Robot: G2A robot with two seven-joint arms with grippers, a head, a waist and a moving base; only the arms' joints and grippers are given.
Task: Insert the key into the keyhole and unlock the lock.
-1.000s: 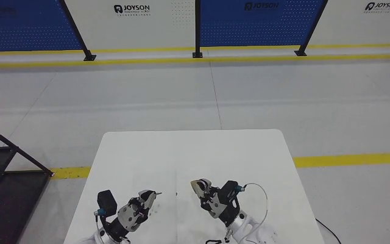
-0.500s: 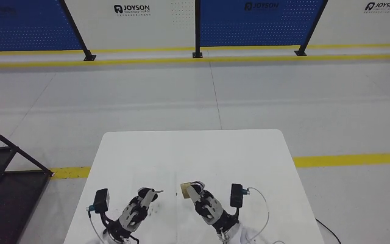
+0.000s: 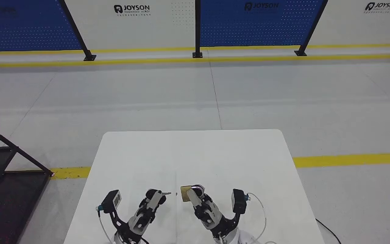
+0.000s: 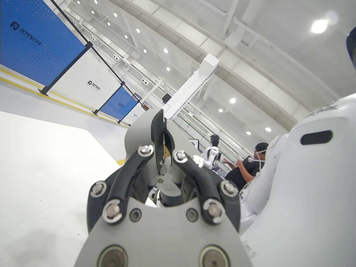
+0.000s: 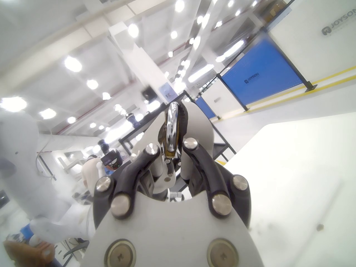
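Change: left gripper (image 3: 158,197) and right gripper (image 3: 191,195) have drawn together, so the key (image 3: 166,194) is now near the lock (image 3: 184,191), still apart.
Grip: left clenched on key; right grasping lock, both over the surface (image 3: 231,158) at its near edge.
Right wrist: silver shackle (image 5: 172,118) upright in the gripper, while the top view gives the brass body.

The left gripper (image 4: 162,125) and right gripper (image 5: 174,113) look alike, with pale grey fingers (image 4: 137,134) lined with black ribbed pads (image 4: 157,125), curved black link bars pinned by silver screws, a grey base plate bearing two brass-coloured screws, and a small black box (image 3: 238,200) at the wrist.
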